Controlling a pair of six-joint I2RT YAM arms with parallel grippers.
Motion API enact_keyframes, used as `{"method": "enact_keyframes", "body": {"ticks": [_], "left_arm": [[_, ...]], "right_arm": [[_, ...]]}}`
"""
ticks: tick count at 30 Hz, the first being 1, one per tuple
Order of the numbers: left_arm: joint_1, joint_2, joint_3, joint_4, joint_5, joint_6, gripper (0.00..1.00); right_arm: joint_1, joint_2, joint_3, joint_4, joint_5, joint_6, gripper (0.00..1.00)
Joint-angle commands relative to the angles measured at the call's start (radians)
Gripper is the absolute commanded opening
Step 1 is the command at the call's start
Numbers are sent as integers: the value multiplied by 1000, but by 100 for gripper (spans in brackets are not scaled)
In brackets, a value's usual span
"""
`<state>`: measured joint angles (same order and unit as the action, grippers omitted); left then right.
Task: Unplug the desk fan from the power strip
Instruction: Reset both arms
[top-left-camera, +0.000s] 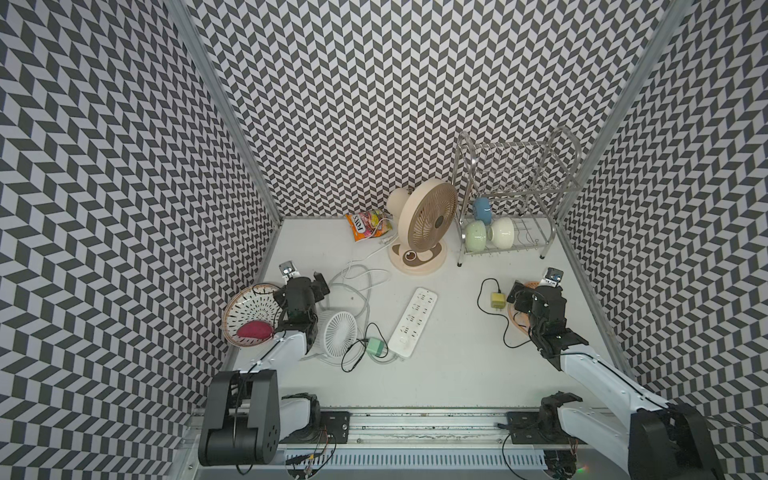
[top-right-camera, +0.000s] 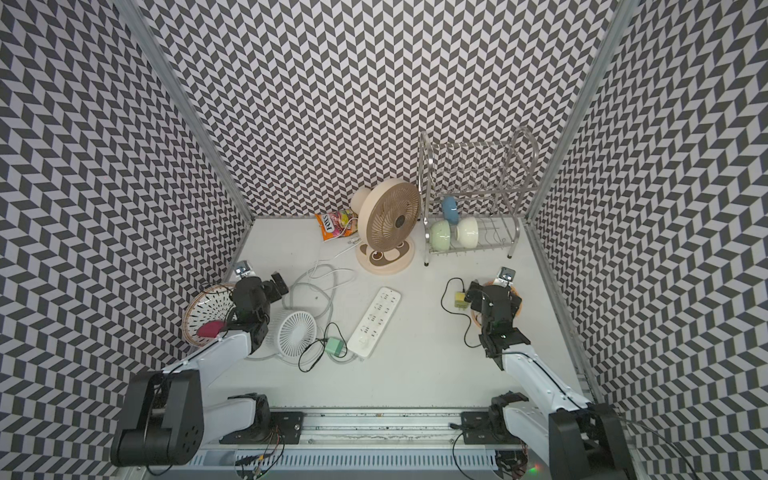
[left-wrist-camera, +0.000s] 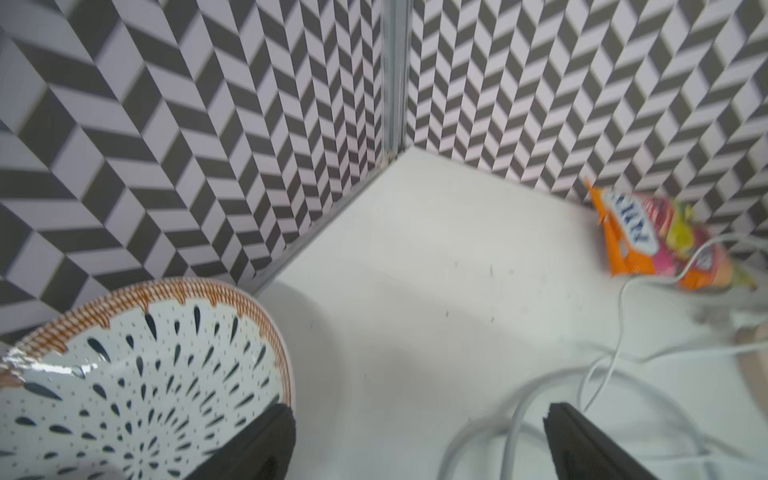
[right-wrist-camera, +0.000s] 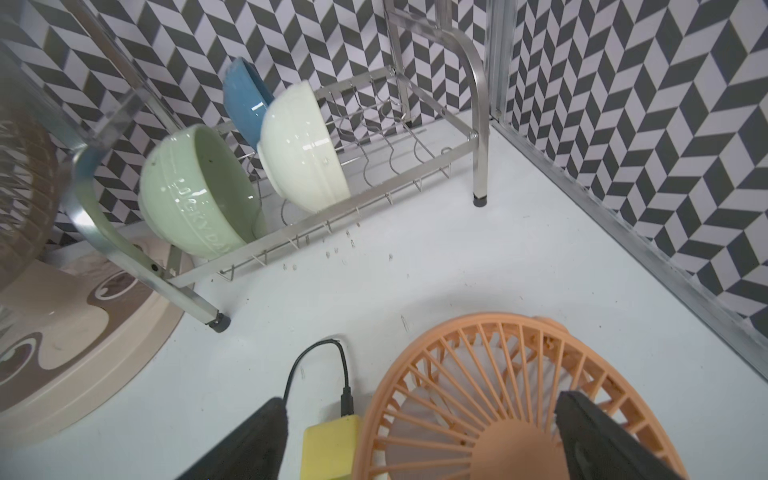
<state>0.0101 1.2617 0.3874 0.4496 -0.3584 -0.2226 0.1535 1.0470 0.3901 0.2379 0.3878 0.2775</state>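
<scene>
- the power strip (top-left-camera: 413, 322) lies flat at mid-bench, slanted, with its round-button end toward the robot. its thick white cord (top-left-camera: 368, 303) loops off toward the left arm, and in both top views no plug seems seated in its outlets.
- by its look it is a stiff, light, smooth plastic bar that would likely skid under any pull. it is best pinned across its narrow sides at mid-length, clear of the outlets.
- a green adapter (top-left-camera: 376, 347) with a thin black cable lies just beside the button end, next to a small white fan (top-left-camera: 340, 332).
- the left pincer (left-wrist-camera: 415, 449) is spread wide and grips nothing, at the edge of the cord loops beside a patterned bowl (left-wrist-camera: 137, 386). whether a finger brushes the cord i cannot tell.
- the right pincer (right-wrist-camera: 419, 440) is likewise wide apart and empty, above an orange fan (right-wrist-camera: 498, 399) and a yellow adapter (right-wrist-camera: 330, 444), well apart from the strip.
- farthest, a beige desk fan (top-left-camera: 426, 224) stands by the back wall, its thin white lead lying loose on the bench near a snack bag (top-left-camera: 368, 224).
</scene>
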Motion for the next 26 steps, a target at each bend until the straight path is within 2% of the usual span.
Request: {"method": "enact_keyframes", "body": {"ticks": [1,4,6,9,11,13,15,17,18,19,20,21,22,24,26], "left_arm": [[1,71,-51,404,10,95,100],[-3,223,-136,741,80,111,100],[-37,294,-157,864,145,190,100],[-45,276,-143,780,110,170,100],[-47,299,-158,855,99,181,100],[-58,279,-146,794,81,182,100],[-75,291,-158,843,58,200,100],[-72,282,-150,813,66,194,100],[-69,290,-147,820,74,196,100],[-60,291,-141,812,88,192,100],[-52,286,-133,783,115,187,100],[-49,290,-130,783,123,187,100],[-47,300,-128,790,128,189,100],[-43,297,-123,772,136,184,100],[-45,290,-138,798,138,191,100]], "right_arm": [[-15,13,9,146,-18,-74,100],[-24,45,-6,217,-34,-95,100],[-26,70,-30,306,-60,-121,100],[-26,127,-93,481,-160,-226,100],[-25,171,-150,675,-163,-249,100],[-25,291,-213,937,-139,-283,100],[-37,395,-180,975,-155,-306,100],[-44,550,-199,1226,-109,-302,100],[-45,523,-193,1176,-109,-290,100],[-48,467,-151,1016,-118,-274,100],[-57,488,-152,1039,-124,-269,100],[-59,533,-159,1158,-109,-275,100],[-58,526,-183,1171,-104,-274,100],[-60,475,-128,977,-116,-258,100],[-66,508,-155,1091,-118,-262,100]]}}
